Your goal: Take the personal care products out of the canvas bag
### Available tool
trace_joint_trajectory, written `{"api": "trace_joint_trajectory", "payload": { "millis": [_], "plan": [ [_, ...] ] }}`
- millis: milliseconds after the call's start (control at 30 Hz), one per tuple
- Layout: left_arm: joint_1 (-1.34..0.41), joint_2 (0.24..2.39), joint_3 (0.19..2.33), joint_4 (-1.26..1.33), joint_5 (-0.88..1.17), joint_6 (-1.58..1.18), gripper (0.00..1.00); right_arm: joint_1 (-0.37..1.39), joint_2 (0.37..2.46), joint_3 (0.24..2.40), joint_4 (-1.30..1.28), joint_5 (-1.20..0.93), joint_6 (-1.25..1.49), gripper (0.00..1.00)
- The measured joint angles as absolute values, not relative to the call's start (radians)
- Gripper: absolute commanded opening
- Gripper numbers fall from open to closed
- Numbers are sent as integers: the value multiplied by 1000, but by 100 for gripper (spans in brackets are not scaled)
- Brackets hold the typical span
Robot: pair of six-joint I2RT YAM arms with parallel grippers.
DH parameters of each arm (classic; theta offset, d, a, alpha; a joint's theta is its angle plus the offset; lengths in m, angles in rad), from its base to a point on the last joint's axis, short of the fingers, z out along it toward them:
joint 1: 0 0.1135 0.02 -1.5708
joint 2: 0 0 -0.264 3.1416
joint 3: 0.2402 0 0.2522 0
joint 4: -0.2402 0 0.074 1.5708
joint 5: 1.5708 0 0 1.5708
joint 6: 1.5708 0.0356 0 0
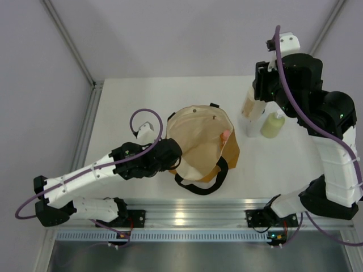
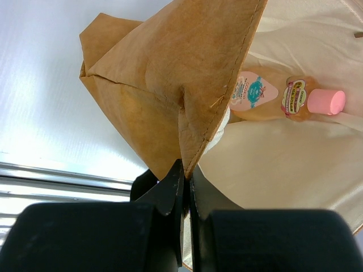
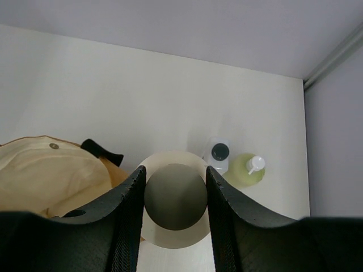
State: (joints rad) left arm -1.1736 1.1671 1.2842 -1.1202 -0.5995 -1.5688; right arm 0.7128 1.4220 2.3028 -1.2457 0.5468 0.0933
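Observation:
The canvas bag (image 1: 198, 148) lies open in the middle of the table, cream lining up (image 2: 283, 164). My left gripper (image 1: 174, 164) is shut on the bag's near-left rim (image 2: 187, 147), fingers pinching the tan cloth. A slim orange bottle with a pink cap (image 2: 278, 97) lies inside the bag (image 1: 225, 136). My right gripper (image 1: 257, 97) is shut on the beige wide-topped bottle (image 3: 174, 195), at the back right, held upright. Whether its base touches the table I cannot tell. Just beside it stand the whitish dark-capped bottle (image 3: 219, 152) and the yellow-green bottle (image 3: 247, 170).
A black loop handle (image 1: 201, 184) hangs off the bag's near side, another (image 3: 102, 151) at its far side. The metal rail (image 1: 187, 218) runs along the table's near edge. Grey walls close in behind and at the right (image 3: 334, 141).

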Motion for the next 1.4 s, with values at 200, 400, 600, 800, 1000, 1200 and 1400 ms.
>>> {"api": "trace_joint_trajectory", "payload": {
  "millis": [200,400,600,800,1000,1200,1400],
  "plan": [
    [-1174,1168,1284,-1120,-599,-1568,0,595,1295,2048,-1188,538,96,0],
    [-1174,1168,1284,-1120,-599,-1568,0,461,1173,1702,-1074,500,108,0],
    [-1174,1168,1284,-1120,-599,-1568,0,346,1071,1378,-897,445,128,0],
    [-1174,1168,1284,-1120,-599,-1567,0,316,949,1088,-702,428,134,0],
    [-1174,1168,1284,-1120,-598,-1567,0,271,880,900,-551,409,151,0],
    [-1174,1168,1284,-1120,-597,-1565,0,214,876,813,-468,397,162,0],
    [-1174,1167,1284,-1120,-597,-1560,0,125,880,791,-380,397,161,0]
  ]
}}
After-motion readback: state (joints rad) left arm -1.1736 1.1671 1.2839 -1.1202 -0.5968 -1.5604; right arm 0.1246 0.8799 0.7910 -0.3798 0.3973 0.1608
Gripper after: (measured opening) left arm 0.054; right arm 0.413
